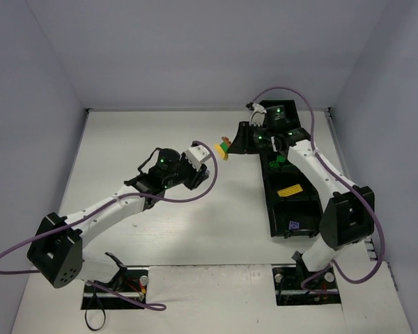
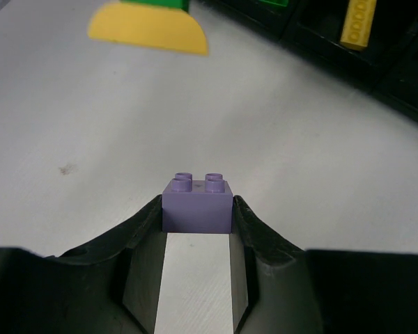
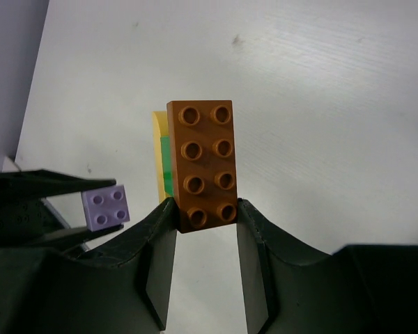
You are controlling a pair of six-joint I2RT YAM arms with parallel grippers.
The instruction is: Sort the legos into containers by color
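Note:
My left gripper [image 1: 200, 158] is shut on a lilac two-by-two brick [image 2: 197, 203], which also shows in the top view [image 1: 198, 151], mid-table above the surface. My right gripper [image 1: 231, 141] is shut on the near end of an orange-brown two-by-four brick [image 3: 203, 163]. That brick sits directly over a yellow piece [image 3: 156, 156] and a green piece [image 3: 166, 163]; I cannot tell whether it touches them. The black five-compartment tray [image 1: 271, 209] runs along the right. It holds a yellow brick [image 1: 287, 191], some green ones [image 1: 277, 161] and a lilac one [image 1: 293, 225].
The two grippers are close together; the left fingers [image 3: 52, 188] with the lilac brick [image 3: 106, 207] show at the left of the right wrist view. The yellow piece [image 2: 148, 29] and the tray [image 2: 404, 76] lie ahead of the left gripper. Walls close off the table's back and sides.

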